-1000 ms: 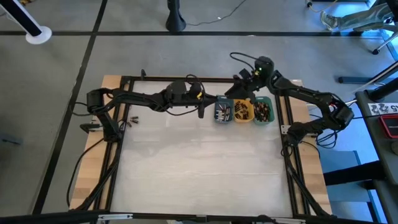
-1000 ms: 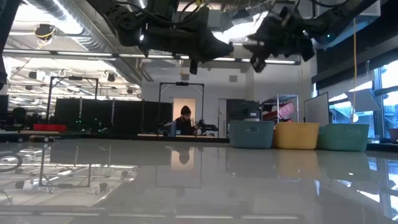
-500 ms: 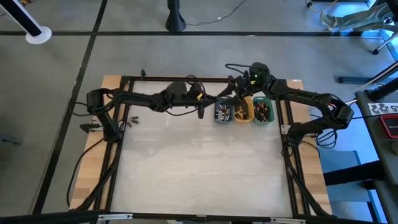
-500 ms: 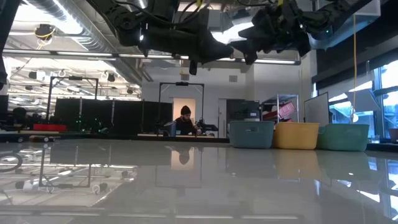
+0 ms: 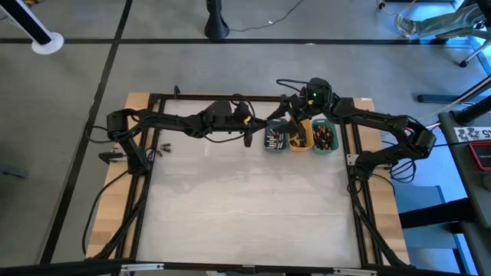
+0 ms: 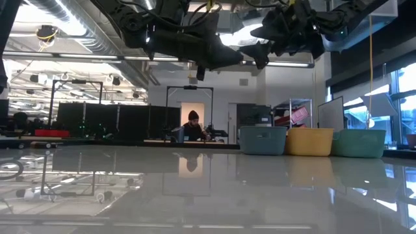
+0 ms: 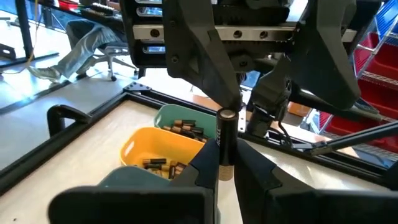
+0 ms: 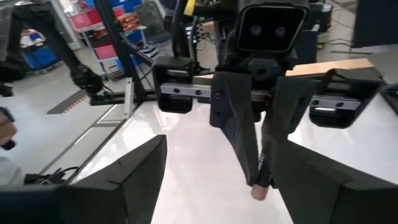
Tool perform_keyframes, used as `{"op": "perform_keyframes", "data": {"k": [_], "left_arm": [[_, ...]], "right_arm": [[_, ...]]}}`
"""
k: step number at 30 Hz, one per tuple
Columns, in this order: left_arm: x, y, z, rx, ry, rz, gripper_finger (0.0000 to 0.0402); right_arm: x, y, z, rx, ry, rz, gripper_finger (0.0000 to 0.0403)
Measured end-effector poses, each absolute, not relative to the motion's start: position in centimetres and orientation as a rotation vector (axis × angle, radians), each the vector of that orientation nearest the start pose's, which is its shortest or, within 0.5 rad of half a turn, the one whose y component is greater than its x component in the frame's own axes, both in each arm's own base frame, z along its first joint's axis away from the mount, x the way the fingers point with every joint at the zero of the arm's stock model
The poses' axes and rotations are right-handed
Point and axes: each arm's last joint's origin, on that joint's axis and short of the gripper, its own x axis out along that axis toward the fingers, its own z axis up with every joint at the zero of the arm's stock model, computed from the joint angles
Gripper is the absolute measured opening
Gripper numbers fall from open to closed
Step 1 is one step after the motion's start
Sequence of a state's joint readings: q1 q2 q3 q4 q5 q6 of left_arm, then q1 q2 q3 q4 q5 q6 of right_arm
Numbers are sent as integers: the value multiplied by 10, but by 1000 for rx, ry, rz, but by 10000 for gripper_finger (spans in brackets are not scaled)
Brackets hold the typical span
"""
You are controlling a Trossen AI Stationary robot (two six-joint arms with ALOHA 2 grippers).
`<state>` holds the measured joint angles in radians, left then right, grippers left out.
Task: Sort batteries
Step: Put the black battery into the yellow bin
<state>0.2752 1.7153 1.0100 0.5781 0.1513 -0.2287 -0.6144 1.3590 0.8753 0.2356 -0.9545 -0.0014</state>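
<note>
High view: the right gripper (image 5: 285, 116), fingers apart, had been swung from behind the orange tray (image 5: 300, 137) toward the battery (image 7: 225, 143) clamped in the left gripper (image 5: 248, 136), suggesting a handover.

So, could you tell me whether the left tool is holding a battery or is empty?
Holding one: the left tool is shut on an upright battery, with the trays beyond.

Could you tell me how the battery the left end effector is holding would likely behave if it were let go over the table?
The battery is a smooth, rigid cylinder, so it would probably roll on the glossy table. Pinched upright in the left end effector, it looks slim enough to topple if stood on end.
</note>
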Motion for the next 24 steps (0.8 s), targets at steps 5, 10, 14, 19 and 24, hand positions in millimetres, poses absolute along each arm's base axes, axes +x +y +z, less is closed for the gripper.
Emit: {"op": "perform_keyframes", "data": {"k": [5,10,14,19,24], "left_arm": [[366,97,239,-254,113,116,21],[366,97,239,-250,111,121,21],[366,97,239,-237,112,124,23],[366,97,240,-232,104,123,20],[366,98,240,-232,104,126,23]], "right_arm": [[252,-151,281,153,170,268,274],[253,-151,283,139,155,266,274],[254,-148,280,160,178,287,273],[268,-138,271,162,211,280,273],[276,-135,266,151,205,267,273]]}}
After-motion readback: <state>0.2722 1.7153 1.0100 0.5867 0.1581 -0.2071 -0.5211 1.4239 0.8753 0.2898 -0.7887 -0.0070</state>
